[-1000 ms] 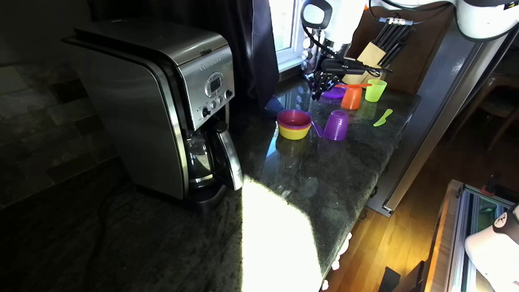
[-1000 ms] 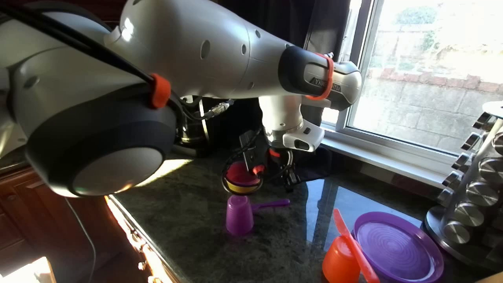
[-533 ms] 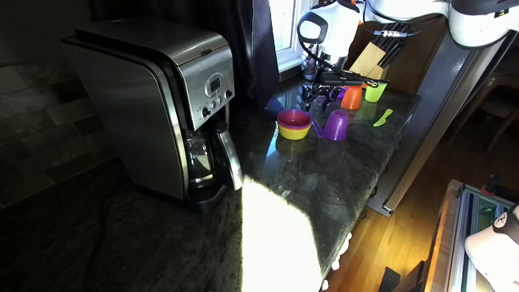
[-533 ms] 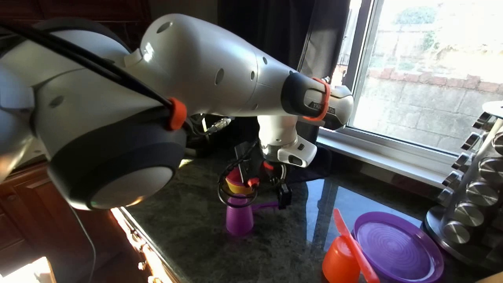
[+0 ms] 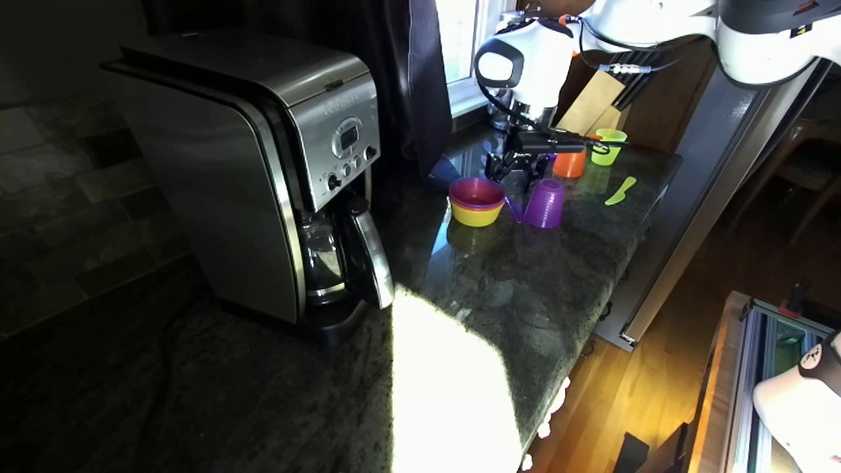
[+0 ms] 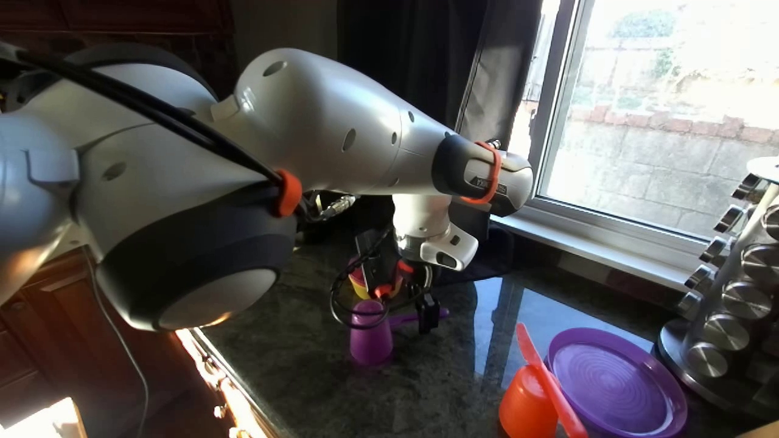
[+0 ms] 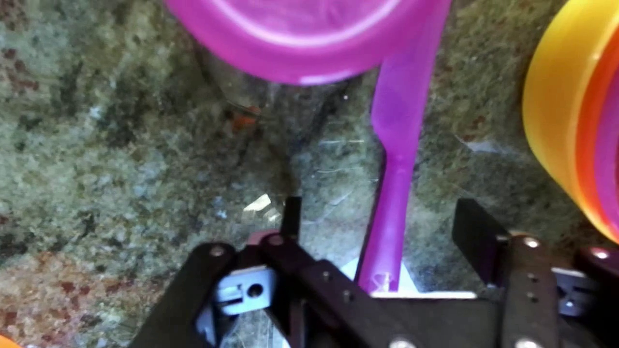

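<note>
Below the hand (image 7: 383, 223) (jaws wide apart), the purple knife (image 7: 402, 145), flat on the counter (image 7: 145, 169)

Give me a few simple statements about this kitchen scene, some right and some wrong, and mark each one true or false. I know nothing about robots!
1. In the wrist view, the purple knife shows in the gap of the open claw. True.
2. The purple cup stands upside down near the stacked bowls. True.
3. The claw is gripping the purple cup. False: it is open and holds nothing.
4. In an exterior view, an orange knife rests across an upturned orange cup. True.
5. The red bowl is the lowest of the stacked bowls. False: the yellow bowl is lowest.
6. Nothing here is green. False: there is a green cup and a green knife.
</note>
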{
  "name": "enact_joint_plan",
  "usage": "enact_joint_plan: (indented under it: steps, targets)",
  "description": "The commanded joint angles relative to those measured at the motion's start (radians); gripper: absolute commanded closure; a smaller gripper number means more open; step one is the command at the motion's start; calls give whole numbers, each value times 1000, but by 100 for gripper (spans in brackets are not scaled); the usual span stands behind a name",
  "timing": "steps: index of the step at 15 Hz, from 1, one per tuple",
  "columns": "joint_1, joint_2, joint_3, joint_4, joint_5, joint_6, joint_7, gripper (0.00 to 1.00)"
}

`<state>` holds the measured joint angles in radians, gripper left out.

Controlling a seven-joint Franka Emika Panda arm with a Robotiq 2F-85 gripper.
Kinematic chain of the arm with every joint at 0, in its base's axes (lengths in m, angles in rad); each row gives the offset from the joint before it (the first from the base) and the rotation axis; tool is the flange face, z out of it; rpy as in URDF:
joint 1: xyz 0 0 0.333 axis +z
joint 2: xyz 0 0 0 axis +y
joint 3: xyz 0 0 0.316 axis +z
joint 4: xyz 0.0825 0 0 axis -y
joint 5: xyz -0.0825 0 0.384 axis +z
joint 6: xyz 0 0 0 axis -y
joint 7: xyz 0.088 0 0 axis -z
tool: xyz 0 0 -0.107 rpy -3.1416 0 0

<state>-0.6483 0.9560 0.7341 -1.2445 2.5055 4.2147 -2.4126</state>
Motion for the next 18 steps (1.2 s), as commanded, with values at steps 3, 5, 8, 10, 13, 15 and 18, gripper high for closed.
enact_joint_plan:
  steps: [3,5,8,10,13,15,18]
  targets:
    - [0,-11,-16,-53,20,2,21,66]
    - [0,-18,-25,-59,20,2,22,80]
    - [-2,-24,-29,-64,16,2,29,99]
    - [-4,-25,-27,-65,16,2,34,96]
    - [-16,-34,-17,-69,16,2,40,96]
    - [-40,-51,4,-88,16,0,51,96]
    - [-117,-97,78,-144,16,1,78,96]
